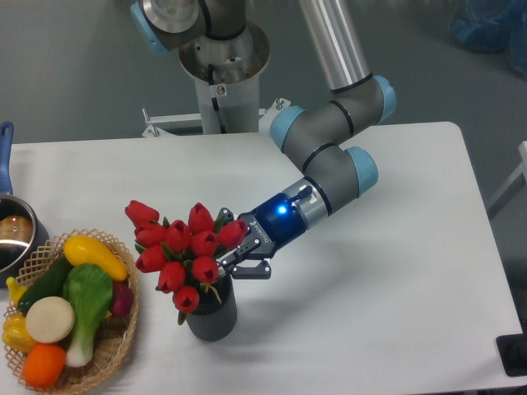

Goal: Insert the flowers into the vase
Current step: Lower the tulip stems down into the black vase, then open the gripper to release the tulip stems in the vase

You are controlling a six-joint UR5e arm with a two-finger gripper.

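While the white table [387,271] fills most of the view, the grey arm [333,152] with light blue joints reaches down over it from the upper middle toward the left. At the left edge of the table stands a wicker basket [115,350] with colourful toy vegetables, and a steel pot [12,234] with a blue handle is partly visible above it. The flowers [183,251] stand with their stems inside the vase [212,310], the red buds leaning to the left of its rim. The gripper [239,262] is just right of the buds, above the vase. Its dark fingers [249,272] are close against the bunch; I cannot tell whether they pinch the stems.
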